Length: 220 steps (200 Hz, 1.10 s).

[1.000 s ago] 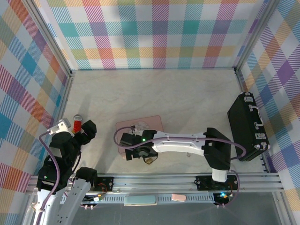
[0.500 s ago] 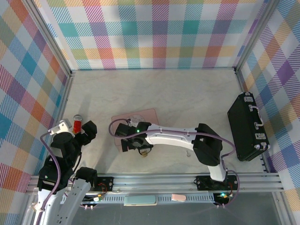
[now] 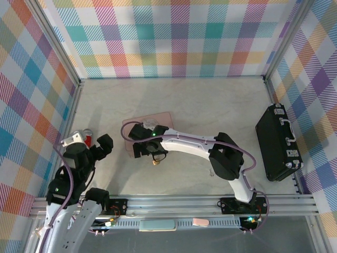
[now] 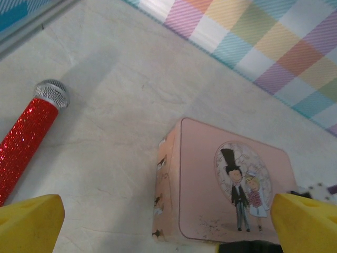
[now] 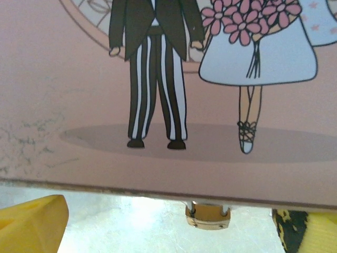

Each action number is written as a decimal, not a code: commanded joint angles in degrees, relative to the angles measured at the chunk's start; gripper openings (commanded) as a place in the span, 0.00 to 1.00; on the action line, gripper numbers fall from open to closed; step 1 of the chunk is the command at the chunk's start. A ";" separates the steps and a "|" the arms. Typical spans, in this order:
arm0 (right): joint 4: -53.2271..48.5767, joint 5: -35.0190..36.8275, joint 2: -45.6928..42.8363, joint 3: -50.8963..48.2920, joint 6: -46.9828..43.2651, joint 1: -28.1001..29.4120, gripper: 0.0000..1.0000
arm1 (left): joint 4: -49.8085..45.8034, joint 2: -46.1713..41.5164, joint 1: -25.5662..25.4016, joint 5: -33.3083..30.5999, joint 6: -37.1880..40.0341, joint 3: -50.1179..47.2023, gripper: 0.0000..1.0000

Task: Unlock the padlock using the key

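The pink tin (image 3: 150,120) lies left of the table's middle. The tiny brass padlock (image 3: 156,162) hangs at its near edge. My right gripper (image 3: 149,150) hovers open over that near edge. In the right wrist view the padlock (image 5: 208,216) hangs just below the lid's rim (image 5: 168,179), between and apart from the yellow fingertips (image 5: 31,221); nothing is in my right gripper (image 5: 171,234). My left gripper (image 3: 96,145) stands open at the left, empty. Its view shows the tin (image 4: 210,190) ahead, between the wide yellow fingertips (image 4: 29,224). The key lies on the table right of the tin.
A red-and-silver toy microphone (image 3: 87,138) lies by my left gripper, and it shows at the left as the microphone (image 4: 29,142) in the left wrist view. A black case (image 3: 278,142) stands by the right wall. Checked walls enclose the table.
My right arm has swung left and farther from the base, and the pink tin has shifted left and away with it. My left gripper has moved slightly right.
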 commanded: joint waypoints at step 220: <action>3.40 -8.20 -53.42 -62.85 10.40 -18.10 0.51 | 9.39 10.73 -0.89 11.43 -7.24 -5.35 1.00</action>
